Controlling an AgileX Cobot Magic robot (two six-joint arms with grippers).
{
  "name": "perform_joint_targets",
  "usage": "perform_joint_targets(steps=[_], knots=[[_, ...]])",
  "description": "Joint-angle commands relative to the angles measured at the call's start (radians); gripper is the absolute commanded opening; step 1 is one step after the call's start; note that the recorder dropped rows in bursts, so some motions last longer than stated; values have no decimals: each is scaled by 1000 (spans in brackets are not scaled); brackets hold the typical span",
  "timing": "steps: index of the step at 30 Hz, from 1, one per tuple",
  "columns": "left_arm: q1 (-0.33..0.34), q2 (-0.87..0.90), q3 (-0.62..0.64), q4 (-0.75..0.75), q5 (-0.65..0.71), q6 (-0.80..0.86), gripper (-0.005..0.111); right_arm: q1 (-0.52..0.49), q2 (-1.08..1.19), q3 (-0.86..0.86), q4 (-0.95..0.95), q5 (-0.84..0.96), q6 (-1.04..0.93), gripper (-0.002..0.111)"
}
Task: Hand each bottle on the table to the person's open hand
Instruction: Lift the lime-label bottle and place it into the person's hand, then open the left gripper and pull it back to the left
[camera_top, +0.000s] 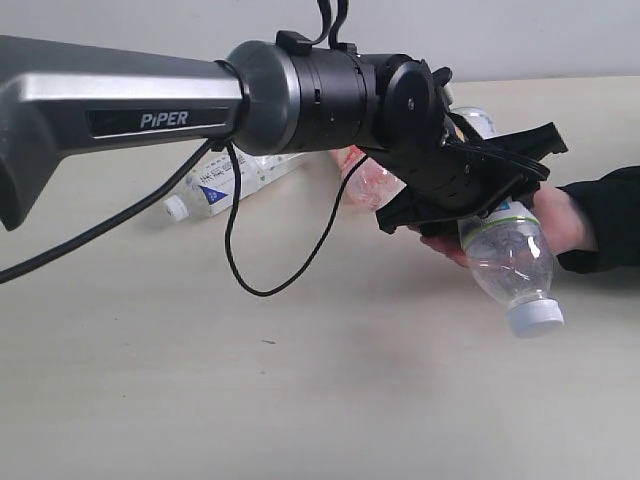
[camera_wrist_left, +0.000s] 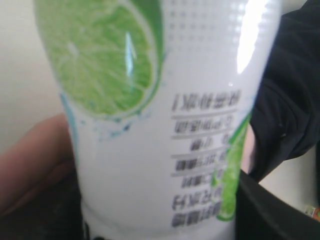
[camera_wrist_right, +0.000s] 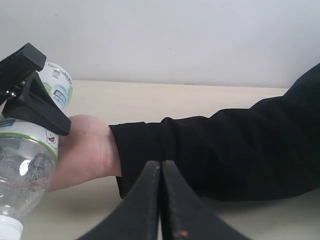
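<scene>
My left gripper is shut on the green-lime label bottle, which hangs cap down and tilted right over the person's open hand. In the left wrist view this bottle fills the frame, with skin of the hand beside it. The right wrist view shows the same bottle against the hand. My right gripper is shut on nothing, close to the black sleeve. The white-blue label bottle lies on the table. The pink bottle lies partly hidden behind my left arm.
The base of the green-lime label bottle shows behind my left gripper, and in the right wrist view this bottle appears past the black finger. A black cable loops down from the left arm onto the table. The person's sleeved forearm enters from the right.
</scene>
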Motion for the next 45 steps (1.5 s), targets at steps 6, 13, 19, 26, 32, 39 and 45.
perform_joint_targets(steps=[6, 13, 19, 26, 32, 39, 45], knots=[[2, -3, -1, 0, -14, 86, 84, 3, -4, 5, -2, -9, 2, 0], [2, -9, -1, 0, -8, 102, 84, 3, -4, 5, -2, -9, 2, 0], [2, -41, -1, 11, 3, 106, 84, 3, -4, 5, -2, -9, 2, 0], [25, -118, -1, 85, 159, 106, 84, 3, -4, 5, -2, -9, 2, 0], [47, -213, -1, 209, 369, 216, 75, 3, -4, 5, -2, -9, 2, 0], [47, -291, -1, 361, 550, 239, 20, 3, -4, 5, -2, -9, 2, 0], [45, -345, 13, 422, 642, 270, 0, 3, -4, 5, -2, -9, 2, 0]])
